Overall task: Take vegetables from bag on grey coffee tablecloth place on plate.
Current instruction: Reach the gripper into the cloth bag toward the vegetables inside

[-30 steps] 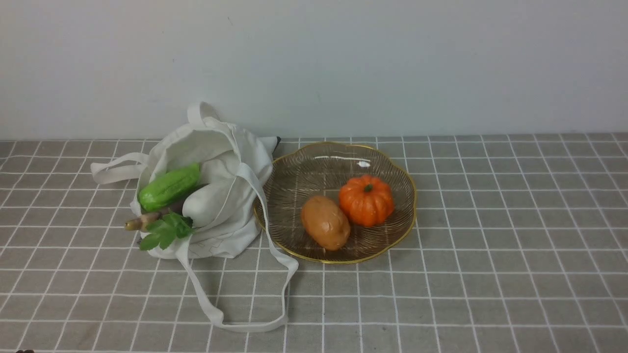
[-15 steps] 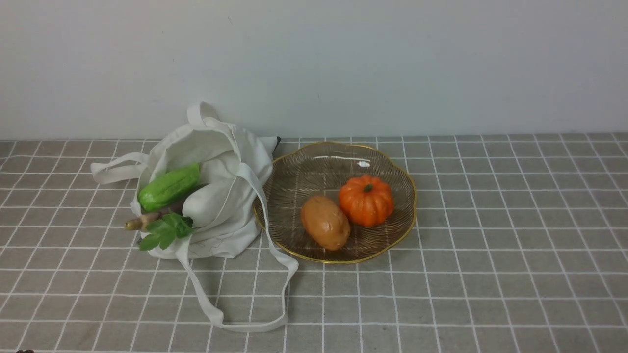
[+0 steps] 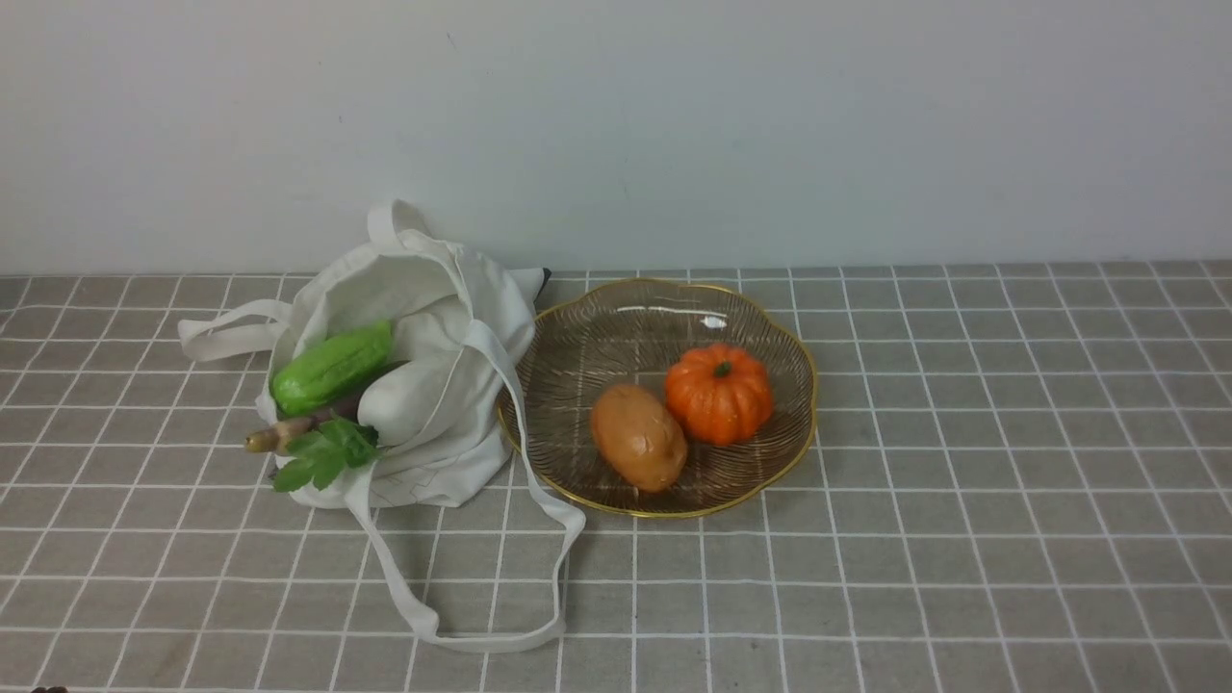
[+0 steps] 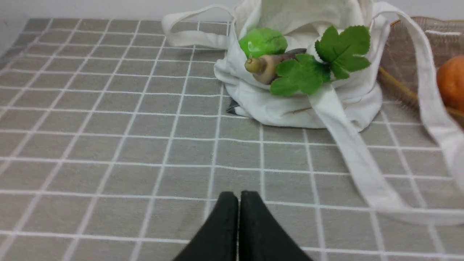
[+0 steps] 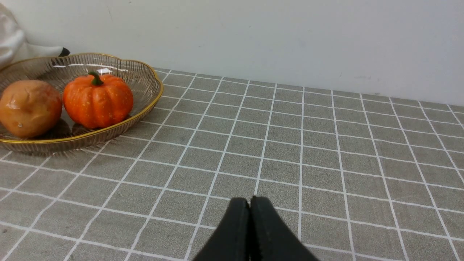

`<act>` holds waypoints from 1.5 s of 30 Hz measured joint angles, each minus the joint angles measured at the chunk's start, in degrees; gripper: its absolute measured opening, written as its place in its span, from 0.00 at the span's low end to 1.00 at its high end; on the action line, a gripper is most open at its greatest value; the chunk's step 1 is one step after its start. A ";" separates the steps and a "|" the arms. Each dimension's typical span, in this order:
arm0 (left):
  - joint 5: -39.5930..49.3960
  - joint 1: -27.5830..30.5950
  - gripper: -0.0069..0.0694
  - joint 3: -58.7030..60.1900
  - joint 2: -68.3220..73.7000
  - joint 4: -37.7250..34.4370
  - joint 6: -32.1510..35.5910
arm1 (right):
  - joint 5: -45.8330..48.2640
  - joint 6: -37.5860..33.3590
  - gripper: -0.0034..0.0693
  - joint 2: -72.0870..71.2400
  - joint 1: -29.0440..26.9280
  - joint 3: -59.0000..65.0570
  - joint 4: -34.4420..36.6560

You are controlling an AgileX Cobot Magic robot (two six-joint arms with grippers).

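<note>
The off-white bag (image 3: 438, 318) lies open on the grid tablecloth (image 3: 962, 481), left of the plate (image 3: 626, 327). In its mouth lie a light-green gourd (image 3: 332, 366), a white radish (image 3: 404, 399) with green leaves (image 3: 327, 452), and an eggplant with only its tan stem (image 3: 279, 433) and a dark strip showing. The left wrist view shows the gourd (image 4: 262, 41), stem (image 4: 262, 67) and leaves (image 4: 319, 63). My left gripper (image 4: 238, 195) is shut and empty, low over the cloth, well short of the bag. My right gripper (image 5: 249, 201) is shut and empty, right of the plate (image 5: 148, 98).
An orange pumpkin (image 3: 719, 393) and a brown potato (image 3: 637, 436) lie on the plate; both show in the right wrist view, pumpkin (image 5: 97, 99) and potato (image 5: 29, 108). A long bag strap (image 3: 481, 635) loops over the cloth toward the front. A pale wall (image 3: 674, 125) stands behind.
</note>
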 joint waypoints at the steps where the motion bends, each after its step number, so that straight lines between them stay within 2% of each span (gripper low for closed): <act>1: 0.00 0.00 0.08 0.00 0.00 -3.04 -1.48 | 0.00 0.00 0.03 0.00 0.00 0.00 0.00; 2: 0.00 0.00 0.08 0.00 0.00 -3.90 -2.60 | 0.00 0.00 0.03 0.00 0.00 0.00 0.00; 3: 0.00 0.00 0.08 0.00 0.00 -7.68 -4.40 | 0.00 0.00 0.03 0.00 0.00 0.00 0.00; 4: 0.05 0.00 0.08 0.00 0.00 -13.97 -8.86 | 0.00 0.00 0.03 0.00 0.00 0.00 0.00; 8: 0.05 0.00 0.08 0.02 0.00 -33.55 -17.80 | 0.00 0.00 0.03 0.00 0.00 0.00 0.00; 10: -0.13 0.00 0.08 0.02 0.00 -41.82 -19.49 | 0.00 0.00 0.03 0.00 0.00 0.00 0.00; 12: -0.59 0.00 0.08 0.02 0.00 -44.92 -19.38 | 0.00 0.00 0.03 0.00 0.00 0.00 0.00; 14: 0.38 0.00 0.08 -0.74 0.00 -46.60 -13.40 | 0.00 0.00 0.03 0.00 0.00 0.00 0.00; 18: 4.92 0.00 0.08 -7.30 1.63 -46.53 -5.91 | 0.00 0.00 0.03 0.00 0.00 0.00 0.00; 22: 11.88 0.00 0.08 -19.33 12.11 -41.91 -0.27 | 0.00 0.00 0.03 0.00 0.00 0.00 0.00; 23: 20.05 0.00 0.08 -26.46 20.32 -36.76 2.39 | 0.00 0.00 0.03 0.00 0.00 0.00 0.00; 24: 21.17 0.00 0.08 -27.25 22.36 -36.11 3.06 | 0.00 0.00 0.03 0.00 0.00 0.00 0.00; 25: 29.77 0.00 0.08 -32.71 28.70 -31.61 5.37 | 0.00 0.00 0.03 0.00 0.00 0.00 0.00; 27: 40.61 0.00 0.08 -39.46 38.40 -25.95 8.87 | 0.00 0.00 0.03 0.00 0.00 0.00 0.00; 29: 46.29 0.00 0.08 -44.77 48.22 -20.19 13.16 | 0.00 0.00 0.03 0.00 0.00 0.00 0.00; 31: 47.27 0.00 0.08 -50.03 58.32 -15.23 15.77 | 0.00 0.00 0.03 0.00 0.00 0.00 0.00; 37: 44.94 -1.08 0.08 -59.10 69.84 -14.29 13.67 | 0.00 0.00 0.03 0.00 0.00 0.00 0.00; 45: 39.09 -10.01 0.12 -70.24 81.24 -11.46 8.81 | 0.00 0.00 0.03 0.00 0.00 0.00 0.00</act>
